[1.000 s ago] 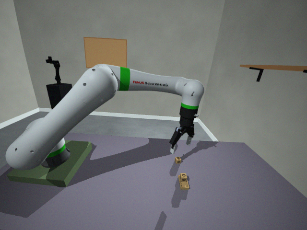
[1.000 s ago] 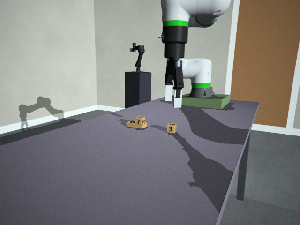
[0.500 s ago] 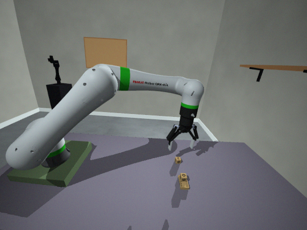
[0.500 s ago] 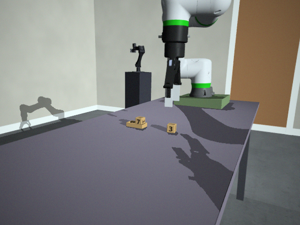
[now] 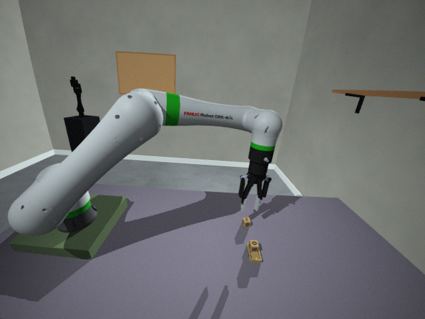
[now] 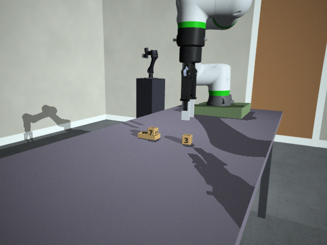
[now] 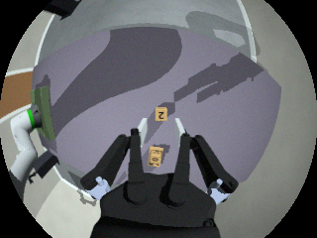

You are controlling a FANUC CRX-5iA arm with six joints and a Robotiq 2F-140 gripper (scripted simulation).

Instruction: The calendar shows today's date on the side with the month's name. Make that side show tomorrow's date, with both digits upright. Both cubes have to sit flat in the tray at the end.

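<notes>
A small wooden tray (image 6: pixel 148 135) lies on the purple table. One cube (image 6: pixel 153 130) sits in its right slot and shows a 7 toward the exterior camera; the other slot is empty. A second cube (image 6: pixel 187 139) stands loose on the table to the tray's right and shows a 3. My gripper (image 6: pixel 188 116) hangs pointing down, well above the table and roughly over the loose cube (image 5: pixel 246 222). Its fingers (image 5: pixel 249 206) are partly closed with a gap and hold nothing. In the wrist view the loose cube (image 7: pixel 161 114) shows between the fingertips, with the tray nearer.
The arm's green base plate (image 5: pixel 72 224) sits at the table's far side. A black pedestal with a camera stand (image 6: pixel 150 96) is behind the table. The table's right edge (image 6: pixel 263 163) runs well away from the loose cube's side.
</notes>
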